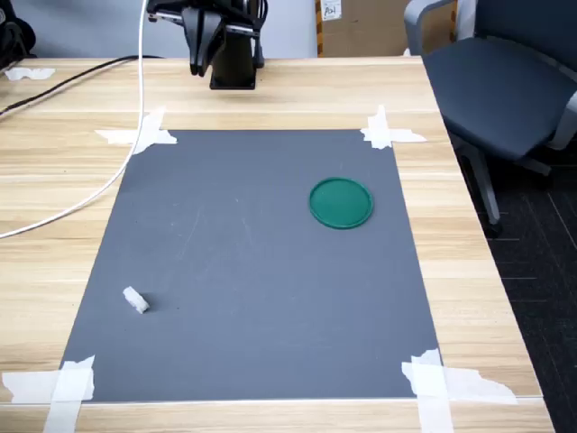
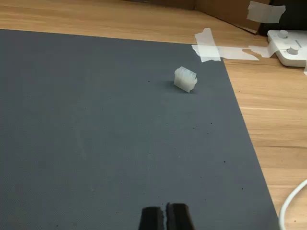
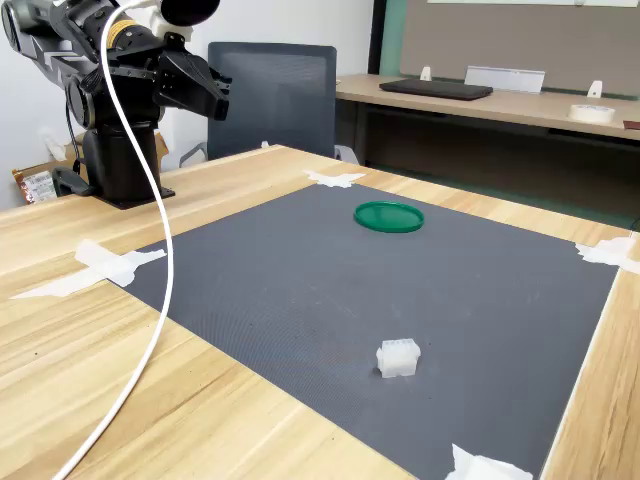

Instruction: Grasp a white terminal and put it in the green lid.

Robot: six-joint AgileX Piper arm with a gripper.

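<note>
white terminal (image 1: 135, 300) on grey mat (image 1: 243, 271), near the first exterior view's lower left corner, untouched | hand (image 2: 166, 216) raised at mat's far edge, fingertips together, holding nothing | green lid (image 1: 341, 202) toward mat's right, well apart from terminal

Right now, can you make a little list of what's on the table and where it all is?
terminal: on the grey mat, near a taped corner, nothing touching it
lid: flat on the mat, empty, far from the terminal
gripper: shut, holding nothing, raised near the arm's base
tape: at the mat's four corners
cable: white, across the wooden table
</note>
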